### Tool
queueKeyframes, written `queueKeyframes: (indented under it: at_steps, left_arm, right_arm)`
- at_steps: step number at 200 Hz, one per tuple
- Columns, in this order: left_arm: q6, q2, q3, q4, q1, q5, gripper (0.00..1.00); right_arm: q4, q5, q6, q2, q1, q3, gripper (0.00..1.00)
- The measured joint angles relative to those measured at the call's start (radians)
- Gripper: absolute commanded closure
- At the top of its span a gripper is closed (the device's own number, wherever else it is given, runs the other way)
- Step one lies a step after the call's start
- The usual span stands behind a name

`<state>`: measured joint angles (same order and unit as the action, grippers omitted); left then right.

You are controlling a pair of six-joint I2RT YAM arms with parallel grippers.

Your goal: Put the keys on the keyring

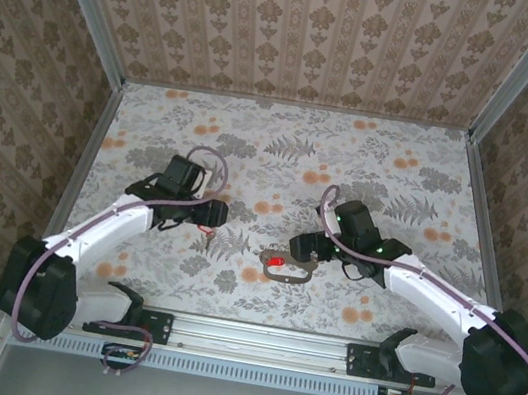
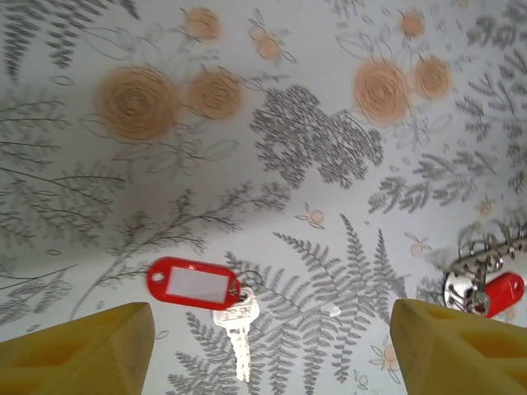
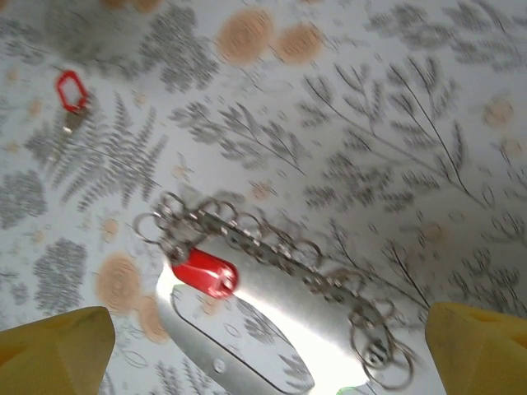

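Table point(image 1: 282, 150): fern-and-flower cloth, walled on three sides with patterned paper; all task items lie on its near middle

Left arm point(image 1: 107, 227): reaches in from the near left corner, wrist low over the cloth

Right arm point(image 1: 431, 291): reaches in from the near right corner, wrist low at the centre

Left gripper point(image 2: 272, 325): jaws released and spread wide, nothing between the yellow pads; it hovers directly above the loose key

Right gripper point(image 3: 268, 329): jaws likewise released and wide, grasping nothing; it hangs over the keyring

Keyring point(image 3: 280, 296): bright metal D-shaped loop lying flat at the table's near centre, free of both grippers; a row of small split rings point(image 3: 272, 243) runs along its upper edge

Ringed key point(image 3: 204, 274): red head resting against the left end of the keyring, touching the split rings. Judged to be already threaded, though the actual link is too small to confirm

Loose key point(image 2: 194, 284): red head with a pale label window, metal blade trailing toward the near edge; it lies flat on the cloth, well apart from the keyring, to the left of it

Done: one key, by appearance

Outstanding: the loose key is not yet picked up, carried across or threaded; neither item is secured

Progress estimate: roughly half, pending confirmation of the first attachment
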<state>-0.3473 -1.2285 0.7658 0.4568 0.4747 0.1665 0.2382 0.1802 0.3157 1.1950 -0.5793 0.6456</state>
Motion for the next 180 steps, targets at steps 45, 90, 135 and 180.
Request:
queueKeyframes:
  at_steps: [45, 90, 135, 180]
  left_arm:
    - [-0.023, -0.056, 0.002, -0.076, 0.113, 0.037, 0.34]
    - [-0.053, -0.103, 0.003, -0.115, 0.214, 0.053, 0.41]
    - [-0.072, -0.113, -0.003, -0.145, 0.202, 0.047, 0.51]
    - [-0.081, -0.041, -0.074, -0.113, -0.013, -0.015, 0.47]
  right_arm:
    - [0.040, -0.069, 0.035, 0.016, 0.000, -0.024, 0.11]
    - [0.032, -0.069, 0.086, 0.075, 0.001, -0.051, 0.26]
    - [0.026, -0.068, 0.111, 0.058, 0.020, -0.065, 0.26]
    - [0.012, -0.060, 0.111, 0.088, 0.025, -0.065, 0.25]
